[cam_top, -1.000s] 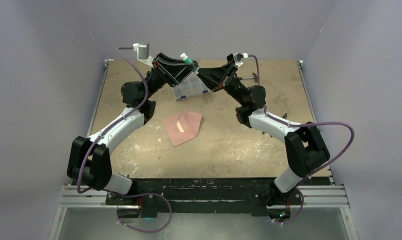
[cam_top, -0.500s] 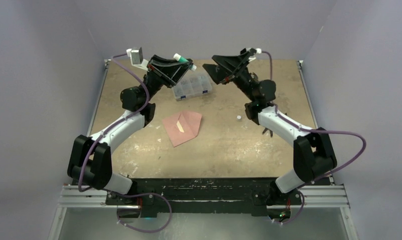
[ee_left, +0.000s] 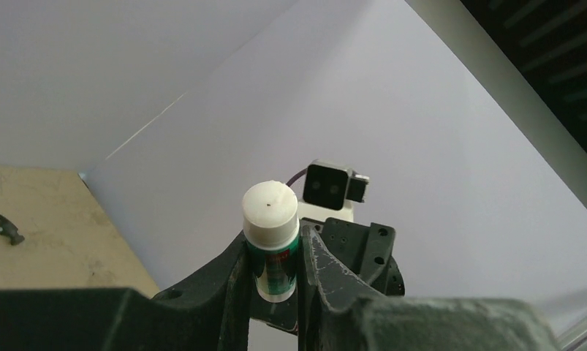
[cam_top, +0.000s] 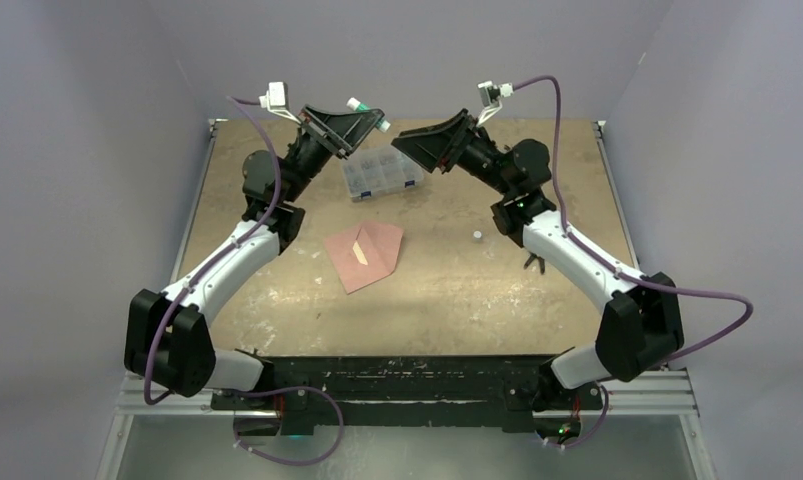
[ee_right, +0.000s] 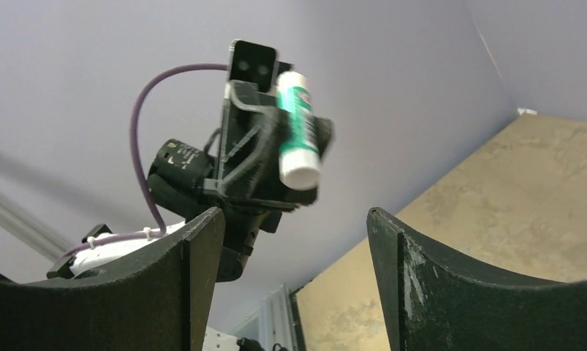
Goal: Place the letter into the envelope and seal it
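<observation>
- Left claw (ee_left: pixel 273 250) is clenched on a green-and-white glue stick (ee_left: pixel 270 219), held high at the far end of the counter (cam_top: pixel 457 290).
- Right claw (ee_right: pixel 294 216) is spread wide, empty, and raised facing it.
- The envelope (cam_top: pixel 372 262) lies flat mid-counter, well apart from both claws. A pale sliver (cam_top: pixel 360 251) on it may be the letter; I cannot tell.
- Risk: nothing pins the envelope, so a downward glue stroke could drag or crumple it.
- Risk: the stick may slip in the claw under pressure.

The left arm (cam_top: pixel 232 262) and right arm (cam_top: pixel 567 255) still have their jaws close together. The right jaws have opened, and a small white piece (cam_top: pixel 476 236) now lies on the surface (cam_top: pixel 447 290).
</observation>
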Controlling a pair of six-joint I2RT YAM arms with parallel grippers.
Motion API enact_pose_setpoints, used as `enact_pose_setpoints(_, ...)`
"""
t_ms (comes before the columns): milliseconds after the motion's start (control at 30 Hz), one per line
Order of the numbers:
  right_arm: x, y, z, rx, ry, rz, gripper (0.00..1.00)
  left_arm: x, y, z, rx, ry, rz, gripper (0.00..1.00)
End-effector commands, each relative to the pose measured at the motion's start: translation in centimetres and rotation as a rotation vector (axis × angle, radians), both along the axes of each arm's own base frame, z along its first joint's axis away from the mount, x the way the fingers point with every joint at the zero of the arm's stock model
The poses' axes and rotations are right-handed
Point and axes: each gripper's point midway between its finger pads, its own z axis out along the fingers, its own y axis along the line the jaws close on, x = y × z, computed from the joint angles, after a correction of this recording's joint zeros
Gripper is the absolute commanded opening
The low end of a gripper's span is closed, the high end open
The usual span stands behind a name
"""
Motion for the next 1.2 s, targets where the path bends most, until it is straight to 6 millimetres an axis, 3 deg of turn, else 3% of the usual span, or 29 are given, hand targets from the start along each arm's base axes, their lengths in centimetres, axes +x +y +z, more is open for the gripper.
enact_pose_setpoints(0, -0.5, 0.5, 2.8, -0.027, -0.156, 0.014, 0.72, 0.0, -0.2, 1.3, -0.036, 0.064, -0.050, 0.00)
enact_pose_setpoints(233, 0.9, 1.0, 3.3, 0.068, -0.050, 0.035, 0.51, -0.4, -0.3, 1.6, -0.041, 0.050, -0.076, 0.00)
enact_pose_setpoints(567, 1.2, 1.6, 4.0, 0.173, 0.035, 0.122, 0.39, -1.1, -0.4, 2.1, -0.048, 0.000, -0.093, 0.00)
enact_pose_setpoints(767, 0.7, 1.6, 4.2, 0.277, 0.138, 0.222, 0.01, -2.0, -0.2, 2.8, -0.056, -0.065, -0.097, 0.00)
enact_pose_setpoints(800, 0.4, 1.4, 4.5, 0.308, 0.156, 0.242, 0.00, -2.2, -0.1, 3.1, -0.060, -0.089, -0.097, 0.00)
enact_pose_setpoints(933, -0.3, 0.2, 5.7, 0.470, 0.320, 0.344, 0.00, -4.4, 0.2, 4.1, -0.059, -0.266, -0.100, 0.00)
enact_pose_setpoints(1033, -0.6, -1.3, 6.2, 0.618, 0.478, 0.445, 0.00, -6.9, -0.4, 4.4, 0.038, -0.492, -0.106, 0.00)
enact_pose_setpoints(1167, -1.2, -2.6, 6.5, 0.758, 0.673, 0.573, 0.00, -10.0, -1.1, 3.3, 0.180, -0.773, -0.116, 0.00)
